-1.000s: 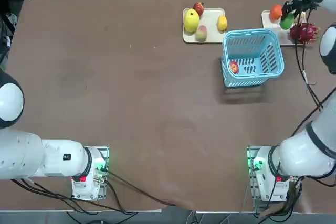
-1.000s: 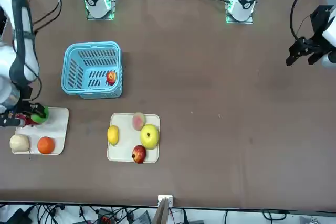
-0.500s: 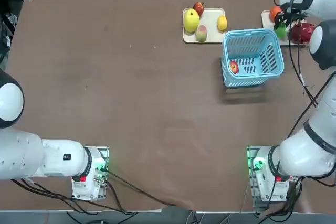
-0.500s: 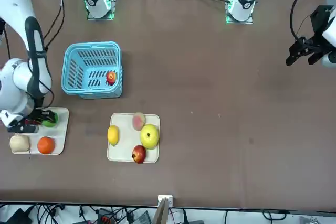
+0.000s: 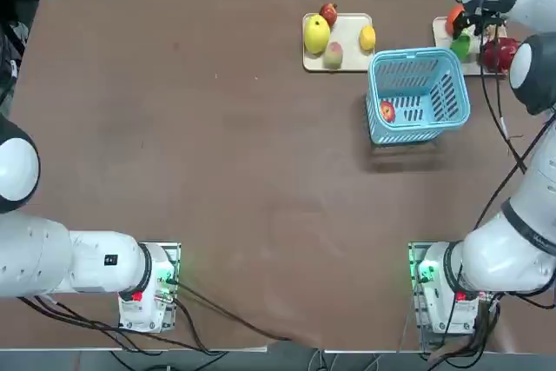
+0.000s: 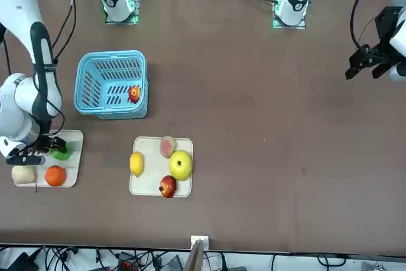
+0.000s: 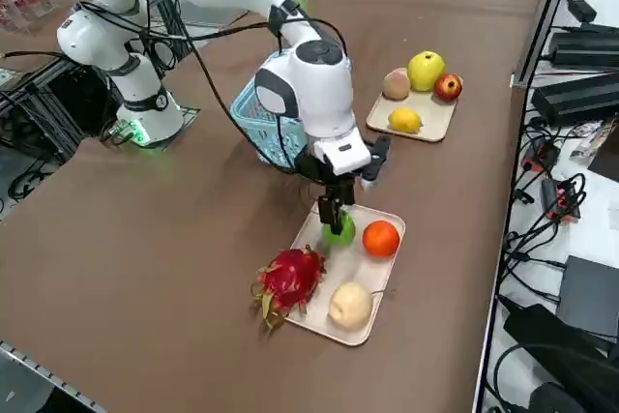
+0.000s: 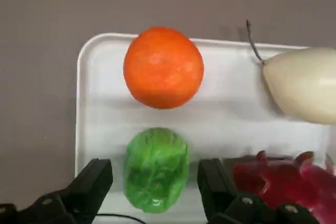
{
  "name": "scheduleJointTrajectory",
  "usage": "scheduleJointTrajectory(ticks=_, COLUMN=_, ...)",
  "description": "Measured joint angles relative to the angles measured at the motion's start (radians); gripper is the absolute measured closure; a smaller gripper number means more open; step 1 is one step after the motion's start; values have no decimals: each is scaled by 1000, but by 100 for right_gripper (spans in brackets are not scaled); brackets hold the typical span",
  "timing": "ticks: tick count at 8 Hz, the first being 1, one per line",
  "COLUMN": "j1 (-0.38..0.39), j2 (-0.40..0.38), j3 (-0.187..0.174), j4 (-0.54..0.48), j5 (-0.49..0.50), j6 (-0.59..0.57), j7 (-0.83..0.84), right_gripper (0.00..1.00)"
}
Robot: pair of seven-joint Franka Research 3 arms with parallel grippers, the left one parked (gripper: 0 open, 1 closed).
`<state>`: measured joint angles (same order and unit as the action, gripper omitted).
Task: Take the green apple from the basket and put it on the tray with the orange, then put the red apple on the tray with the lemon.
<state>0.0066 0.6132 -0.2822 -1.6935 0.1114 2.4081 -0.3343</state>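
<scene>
The green apple (image 8: pixel 156 169) rests on the tray with the orange (image 8: pixel 100 108), right beside the orange (image 8: pixel 163 67). My right gripper (image 7: pixel 336 220) hangs low over that tray with its fingers (image 8: pixel 94 182) open on either side of the green apple (image 7: pixel 339 230), a small gap on each side. The basket (image 5: pixel 419 93) stands on the table next to this tray, and the red apple (image 5: pixel 387 111) lies inside it against a wall. The tray with the lemon (image 5: pixel 347 41) holds the lemon (image 5: pixel 367 37) at its edge nearest the basket.
A dragon fruit (image 7: pixel 287 278) and a pale cream fruit (image 7: pixel 350 305) share the orange's tray. On the lemon's tray lie a yellow fruit (image 5: pixel 316 34), a darker red apple (image 5: pixel 328 13) and a peach-like fruit (image 5: pixel 334 55).
My right gripper came down onto the orange's tray with the green apple, then opened. The apple now lies free on the tray between the fingers.
</scene>
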Motion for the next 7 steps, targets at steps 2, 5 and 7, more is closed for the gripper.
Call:
scheduleJointTrajectory(ticks=2, j1=7, j2=-49, j3=0, j4=29, j5=2, j6=-99, j7=0, right_gripper=0)
scheduleJointTrajectory(ticks=5, j1=74, j2=-255, j3=4, j4=55, j5=12, j6=-438, j7=112, right_gripper=2)
scheduleJointTrajectory(ticks=7, j1=168, j2=-399, j3=8, j4=17, j5=12, j6=-573, j7=254, right_gripper=3)
